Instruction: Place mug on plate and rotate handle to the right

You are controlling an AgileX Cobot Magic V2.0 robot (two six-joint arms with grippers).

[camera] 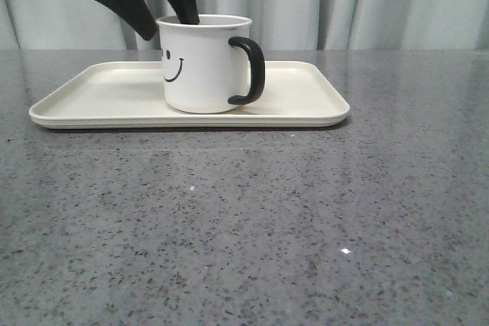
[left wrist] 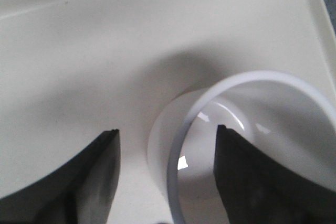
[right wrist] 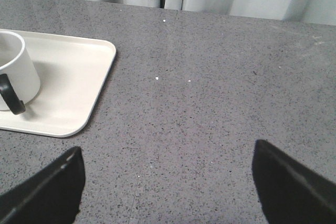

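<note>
Left pincer [camera: 159,19] is spread wide, straddling the mug [camera: 200,66] wall, gripping nothing. Mug's on the plate [camera: 99,93], handle [camera: 249,71] already right, so I'd just lift clear.

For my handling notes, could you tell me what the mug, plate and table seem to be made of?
Mug: looks like glossy white enamel or ceramic, given its thin rim and sharp highlights; the pictures leave it open.
Plate: probably matte cream plastic or melamine, with soft, dull shading.
Table: polished grey speckled stone or a stone-look surface.

Mug [camera: 200,64] on plate [camera: 99,97], handle [camera: 250,71] rightward
</note>
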